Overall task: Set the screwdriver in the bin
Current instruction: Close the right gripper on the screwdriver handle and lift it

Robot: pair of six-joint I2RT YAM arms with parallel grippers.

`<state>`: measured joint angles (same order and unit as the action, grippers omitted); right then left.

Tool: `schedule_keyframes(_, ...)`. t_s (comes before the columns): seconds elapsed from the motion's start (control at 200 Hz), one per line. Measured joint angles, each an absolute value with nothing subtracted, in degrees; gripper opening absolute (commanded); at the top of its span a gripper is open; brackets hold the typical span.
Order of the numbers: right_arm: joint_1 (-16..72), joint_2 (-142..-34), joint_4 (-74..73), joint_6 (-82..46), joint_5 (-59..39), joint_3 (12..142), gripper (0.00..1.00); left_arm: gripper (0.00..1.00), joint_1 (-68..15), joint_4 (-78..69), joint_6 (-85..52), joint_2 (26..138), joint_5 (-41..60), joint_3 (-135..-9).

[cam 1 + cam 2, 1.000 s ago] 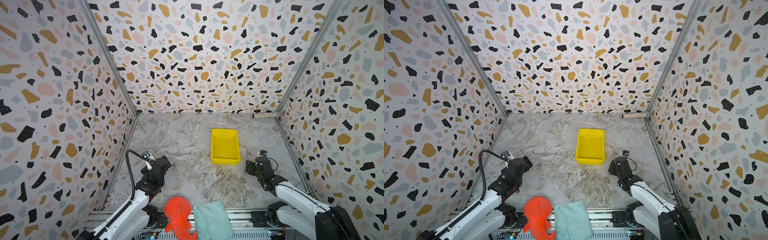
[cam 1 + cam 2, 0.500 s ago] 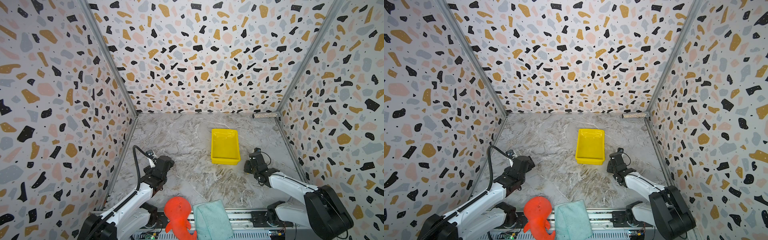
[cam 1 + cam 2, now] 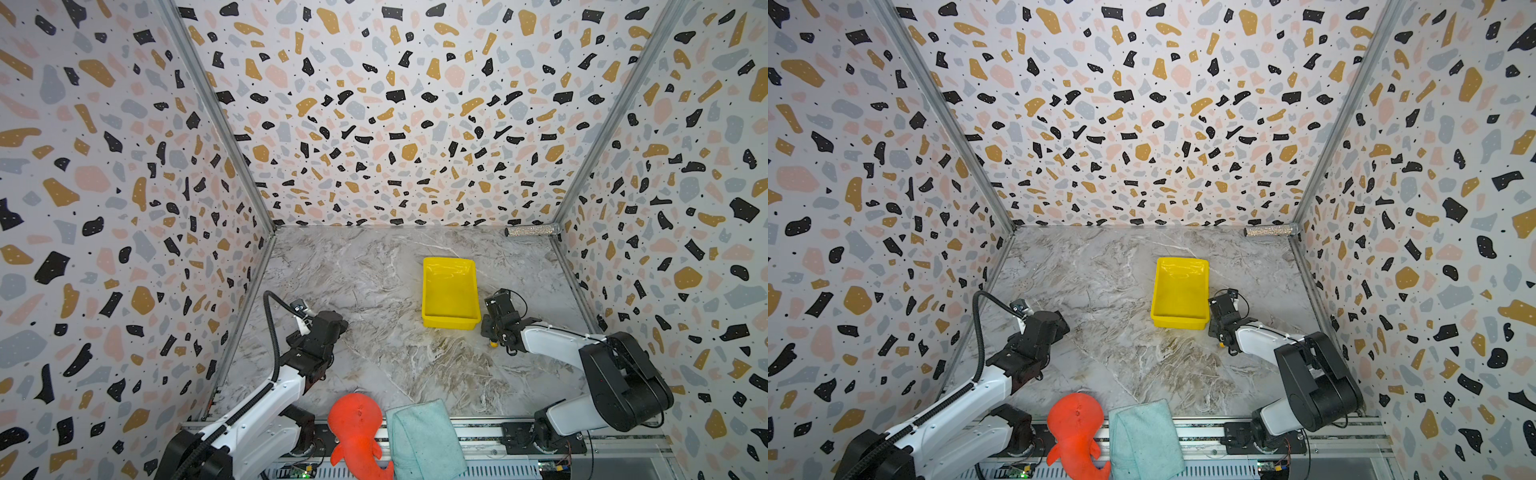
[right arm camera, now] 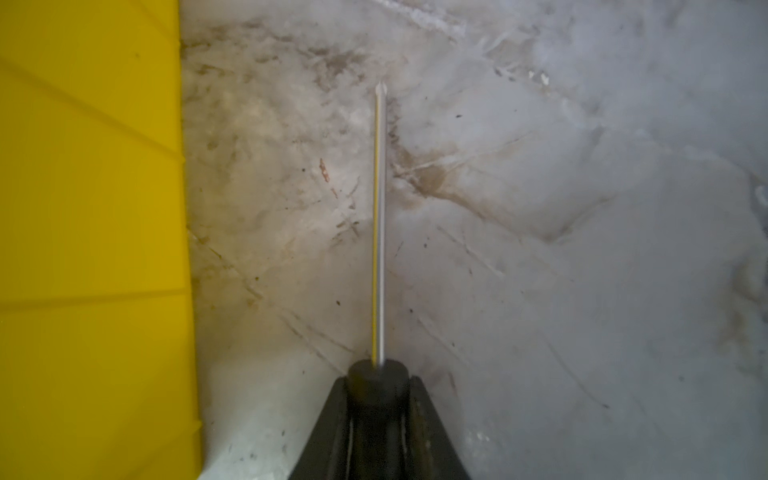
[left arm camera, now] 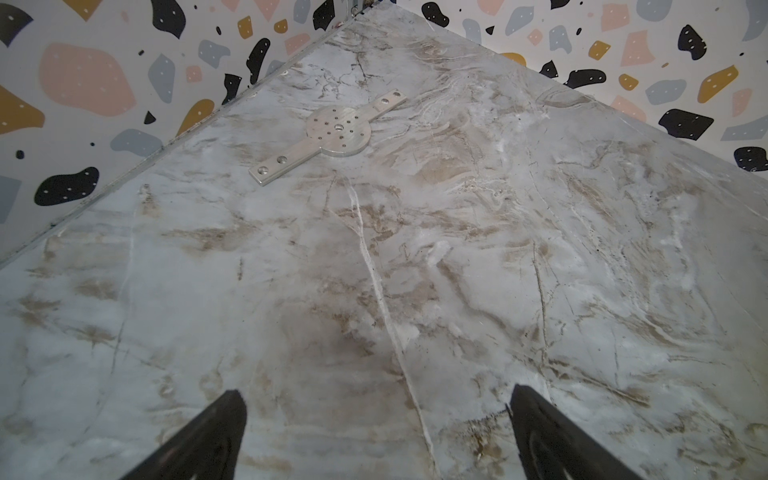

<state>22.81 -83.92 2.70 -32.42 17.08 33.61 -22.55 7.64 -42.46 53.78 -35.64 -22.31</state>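
At 8 o'clock on the table (image 3: 374, 291) my left gripper (image 5: 376, 397) hung over bare surface, its jaws apart and holding nothing. The bin (image 3: 451, 322) sat just past centre toward 3 o'clock, with nothing in it. At the bin's 4 o'clock my right gripper (image 4: 377, 399) was clamped on the black handle of the screwdriver (image 4: 379, 228). The shaft pointed to 12 o'clock alongside the bin's outer wall, near it but not touching. I judged the grasp made. The lift, the carry over the rim toward 9 o'clock and the release were left.
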Motion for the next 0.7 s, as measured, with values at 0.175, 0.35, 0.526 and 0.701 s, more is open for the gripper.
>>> schedule_keyframes(0.175, 22.90, -83.55, 3.25, -32.80, 17.67, 33.50, 0.05, 1.00, -22.55, 7.55, -42.46, 54.61, -35.48, -22.31)
schedule_keyframes(0.35, 22.90, -80.01, 4.36, -33.45, 18.61, 31.33, 0.05, 1.00, -22.55, 7.22, -42.39, 55.55, -34.89, -22.31)
schedule_keyframes(0.526, 22.90, -74.19, 4.36, -34.04, 19.40, 28.58, 0.05, 1.00, -22.55, 5.50, -41.56, 56.97, -32.97, -22.31)
schedule_keyframes(0.701, 22.90, -68.55, 4.43, -34.68, 20.38, 26.22, 0.05, 1.00, -22.55, 4.16, -40.91, 59.00, -30.83, -22.31)
